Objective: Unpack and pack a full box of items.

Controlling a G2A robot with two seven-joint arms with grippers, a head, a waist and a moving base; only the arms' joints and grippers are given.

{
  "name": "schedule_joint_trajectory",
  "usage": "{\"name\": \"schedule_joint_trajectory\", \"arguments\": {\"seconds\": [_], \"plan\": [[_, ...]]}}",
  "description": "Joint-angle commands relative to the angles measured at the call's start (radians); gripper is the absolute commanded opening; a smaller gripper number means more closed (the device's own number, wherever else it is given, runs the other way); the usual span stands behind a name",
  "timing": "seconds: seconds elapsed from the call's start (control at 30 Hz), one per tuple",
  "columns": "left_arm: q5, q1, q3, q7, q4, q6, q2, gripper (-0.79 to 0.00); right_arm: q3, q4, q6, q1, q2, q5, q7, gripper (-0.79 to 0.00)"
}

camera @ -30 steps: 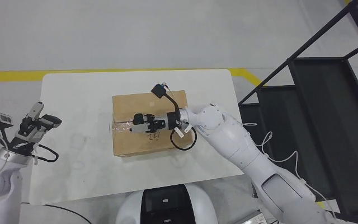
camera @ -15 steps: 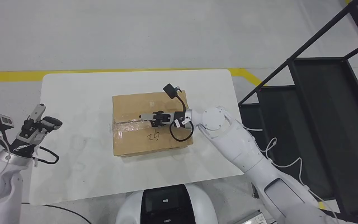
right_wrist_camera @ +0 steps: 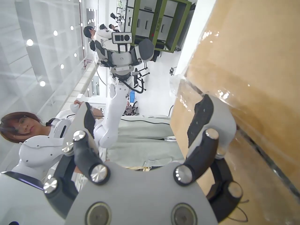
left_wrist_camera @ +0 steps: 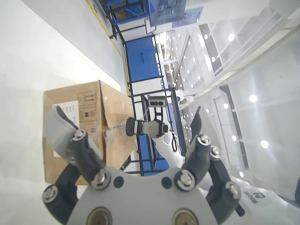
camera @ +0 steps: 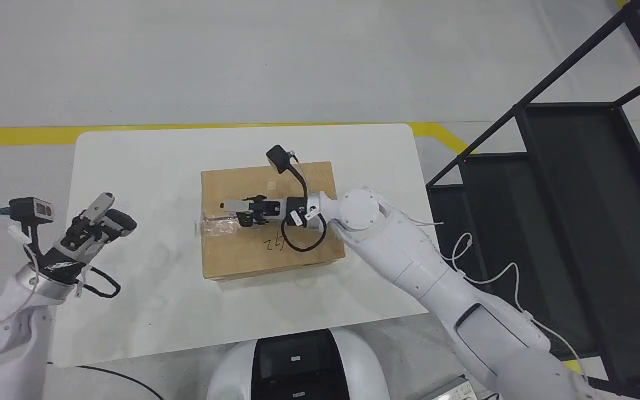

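Note:
A closed cardboard box stands in the middle of the white table, with clear tape along its top seam, crumpled at the end near the left arm. My right gripper lies low over the box top, open. In the right wrist view one finger rests on the box beside the taped seam. My left gripper hovers open above the table's left side, apart from the box, its fingers holding nothing.
A black metal stair frame stands just right of the table. A yellow floor line runs behind the far edge. Bare table surface surrounds the box on all sides.
My right gripper drew back along the box top, then slid out again toward the crumpled end of the tape. The left gripper has come in over the table toward the box.

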Motion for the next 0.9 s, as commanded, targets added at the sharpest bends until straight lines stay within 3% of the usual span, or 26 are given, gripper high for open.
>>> {"name": "schedule_joint_trajectory", "arguments": {"seconds": [0.0,0.2,0.53,0.87], "plan": [[0.005,0.000,0.013,-0.082,-0.032,-0.001,0.003,0.000,0.003,0.006,-0.006,0.007,-0.001,0.008,0.029,0.000],[-0.026,-0.038,0.067,-0.246,-0.077,0.018,0.008,0.000,0.093,-0.051,0.017,-0.039,0.032,0.035,0.121,0.000],[-0.038,-0.143,0.180,-0.272,-0.047,0.057,0.004,0.000,0.322,-0.239,0.131,-0.293,0.120,-0.023,0.147,0.000],[0.013,-0.251,0.270,-0.221,0.039,0.094,-0.004,0.000,0.304,-0.188,0.094,-0.288,0.113,-0.041,0.040,0.000]]}}
